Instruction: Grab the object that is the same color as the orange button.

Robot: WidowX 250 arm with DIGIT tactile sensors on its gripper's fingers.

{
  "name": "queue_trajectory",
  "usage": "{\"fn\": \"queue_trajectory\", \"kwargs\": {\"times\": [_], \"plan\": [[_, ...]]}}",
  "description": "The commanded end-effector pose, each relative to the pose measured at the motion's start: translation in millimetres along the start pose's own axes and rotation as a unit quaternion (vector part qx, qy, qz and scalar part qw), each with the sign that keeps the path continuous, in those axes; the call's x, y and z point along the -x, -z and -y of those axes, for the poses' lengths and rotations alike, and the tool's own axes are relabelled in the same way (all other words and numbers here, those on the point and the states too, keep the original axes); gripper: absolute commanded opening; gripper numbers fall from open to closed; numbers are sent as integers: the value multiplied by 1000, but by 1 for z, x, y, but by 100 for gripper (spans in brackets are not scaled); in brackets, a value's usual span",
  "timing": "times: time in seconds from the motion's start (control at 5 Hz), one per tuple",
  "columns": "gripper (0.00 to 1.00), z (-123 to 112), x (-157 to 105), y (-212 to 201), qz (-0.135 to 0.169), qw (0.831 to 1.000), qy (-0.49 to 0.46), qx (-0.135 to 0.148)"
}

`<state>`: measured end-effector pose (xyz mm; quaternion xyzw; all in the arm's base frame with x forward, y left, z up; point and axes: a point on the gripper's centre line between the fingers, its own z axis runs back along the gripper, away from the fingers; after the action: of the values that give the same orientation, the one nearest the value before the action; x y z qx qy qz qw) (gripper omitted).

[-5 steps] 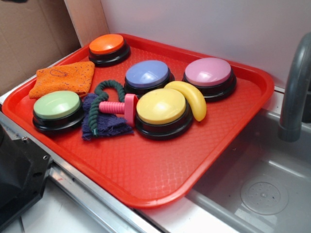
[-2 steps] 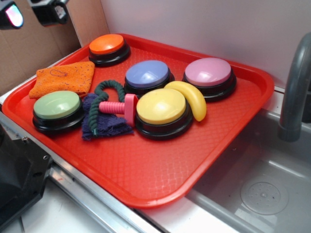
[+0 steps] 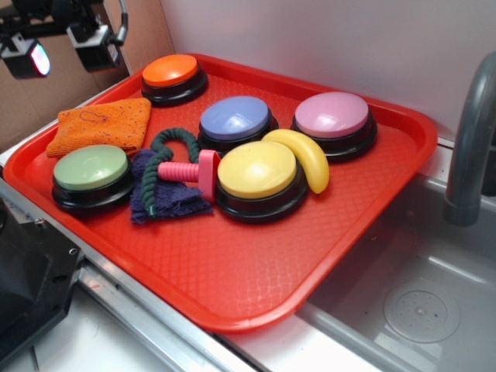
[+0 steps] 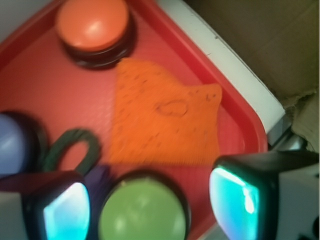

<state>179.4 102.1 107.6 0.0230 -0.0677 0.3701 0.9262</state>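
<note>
Orange cloth flat on tray, below spread claw.

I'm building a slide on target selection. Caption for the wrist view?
Open gripper hovering above the orange cloth, which lies between the orange button and green button.

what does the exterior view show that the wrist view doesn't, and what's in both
Only the exterior view shows the yellow button, pink button, banana, pink handle, sink and faucet.

Both views show the gripper, jaws apart, over the tray's corner.

Both show the orange cloth, orange button, green button, green rope and red tray.
</note>
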Motion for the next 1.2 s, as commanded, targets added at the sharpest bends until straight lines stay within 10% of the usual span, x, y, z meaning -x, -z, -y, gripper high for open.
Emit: {"fn": "queue_trajectory", "kwargs": {"times": [0.0,0.6,0.8,1.0], "plan": [[100,-22,-20,53,5,999,-22,43],[100,-12,-21,84,8,998,-31,55],[0,-10,-20,87,9,998,-42,43],[0,-8,-20,90,10,998,-48,48]]}}
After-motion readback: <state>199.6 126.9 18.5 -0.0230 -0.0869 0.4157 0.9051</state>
